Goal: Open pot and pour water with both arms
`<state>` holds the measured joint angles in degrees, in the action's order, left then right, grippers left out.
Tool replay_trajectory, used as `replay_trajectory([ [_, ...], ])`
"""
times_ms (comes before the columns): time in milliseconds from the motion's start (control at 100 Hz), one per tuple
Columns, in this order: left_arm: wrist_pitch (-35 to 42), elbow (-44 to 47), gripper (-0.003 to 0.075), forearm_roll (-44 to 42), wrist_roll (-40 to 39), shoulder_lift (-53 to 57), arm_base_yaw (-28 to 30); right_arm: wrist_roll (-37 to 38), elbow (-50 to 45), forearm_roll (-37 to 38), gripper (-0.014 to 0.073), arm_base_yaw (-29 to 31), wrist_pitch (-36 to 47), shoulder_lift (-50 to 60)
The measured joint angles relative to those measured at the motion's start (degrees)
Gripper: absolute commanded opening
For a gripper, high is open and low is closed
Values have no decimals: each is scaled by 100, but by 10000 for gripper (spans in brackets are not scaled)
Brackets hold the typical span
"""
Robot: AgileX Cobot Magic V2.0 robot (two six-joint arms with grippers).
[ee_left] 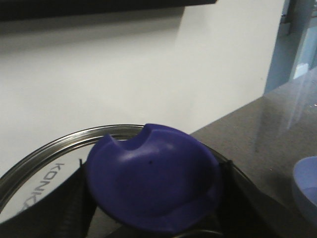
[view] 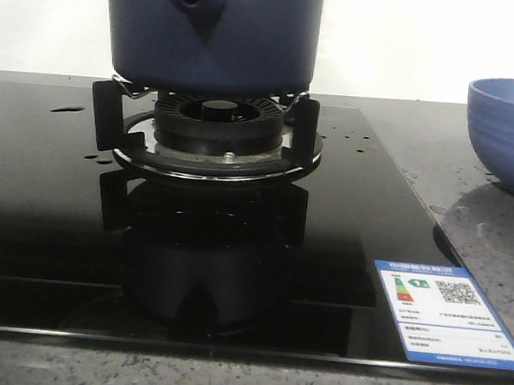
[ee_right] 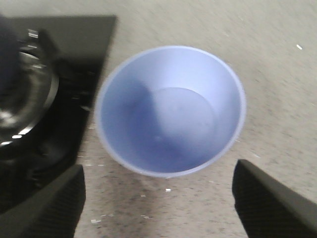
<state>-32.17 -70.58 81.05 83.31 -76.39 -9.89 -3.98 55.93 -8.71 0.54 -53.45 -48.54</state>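
Pot sits on burner stand at hob centre, side stub facing camera. Left gripper appears clamped on blue knob of lid, fingers either side. Right gripper spread apart, empty, hovering directly above bowl, which stands on counter right of hob. Judgement: right arm nearer bowl; pot lies toward its left. Water drops on hob glass.

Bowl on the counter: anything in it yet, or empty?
Empty, as far as visible: the right wrist view shows the bowl's bare, dry-looking bottom.
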Motion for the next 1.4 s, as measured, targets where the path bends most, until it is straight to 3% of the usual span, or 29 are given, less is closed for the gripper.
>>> replay_trajectory([
  [290,-107,0,316,-9,0,341,810,398,1097,760,549,15,-449,-1646],
  [600,-146,0,316,-9,0,353,886,398,1262,740,533,641,-555,-2967],
  [720,-146,0,316,-9,0,353,886,249,1262,496,444,840,-509,-3317],
  [1050,-146,0,316,-27,0,353,886,7,1265,121,17,897,-277,-3762],
  [1190,-112,0,316,-27,0,353,886,-76,1276,62,-57,897,-277,-3762],
  [1400,-48,0,316,-36,0,353,886,-123,1446,-20,-58,897,-349,-3762],
])
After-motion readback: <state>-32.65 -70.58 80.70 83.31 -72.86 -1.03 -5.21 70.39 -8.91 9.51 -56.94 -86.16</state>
